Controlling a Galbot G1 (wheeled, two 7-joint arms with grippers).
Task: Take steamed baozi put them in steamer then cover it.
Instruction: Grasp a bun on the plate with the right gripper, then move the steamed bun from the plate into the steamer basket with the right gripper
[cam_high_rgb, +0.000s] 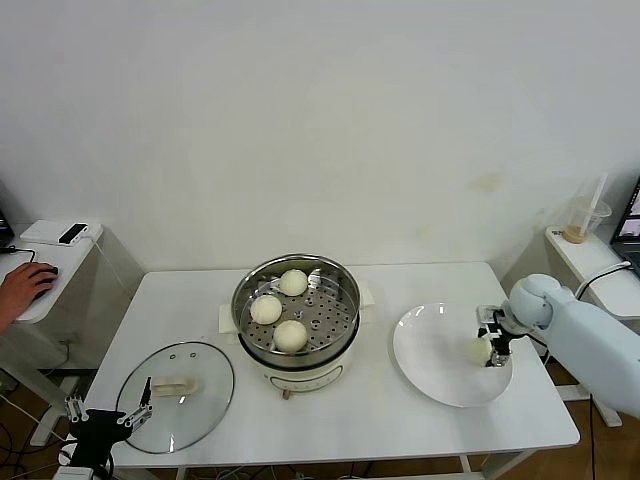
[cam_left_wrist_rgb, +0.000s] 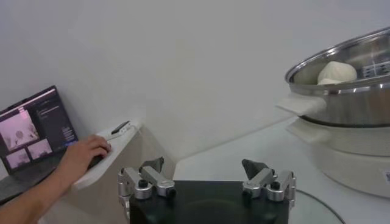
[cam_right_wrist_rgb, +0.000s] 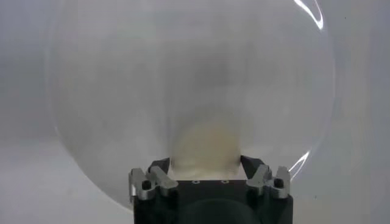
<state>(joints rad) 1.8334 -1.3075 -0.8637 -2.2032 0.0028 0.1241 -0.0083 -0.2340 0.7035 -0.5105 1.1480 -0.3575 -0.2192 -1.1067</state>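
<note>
The right gripper (cam_high_rgb: 489, 348) sits over the right half of the white plate (cam_high_rgb: 432, 370), near the desk's right edge, its fingers (cam_right_wrist_rgb: 159, 173) closing on the fourth baozi (cam_high_rgb: 478, 349), which fills the gap between them in the right wrist view (cam_right_wrist_rgb: 204, 146). The plate lies just right of the steamer (cam_high_rgb: 296, 362), which stands at the middle of the desk (cam_high_rgb: 450, 285) with three baozi (cam_high_rgb: 290, 335) on its perforated tray, one toward the front edge, one toward the left, one toward the back. The cover (cam_high_rgb: 205, 393) lies flat at the front left corner, handle up. The left gripper (cam_high_rgb: 108, 414) hangs at that corner partly over the cover's rim, fingers (cam_left_wrist_rgb: 152, 165) spread wide and holding nothing.
</note>
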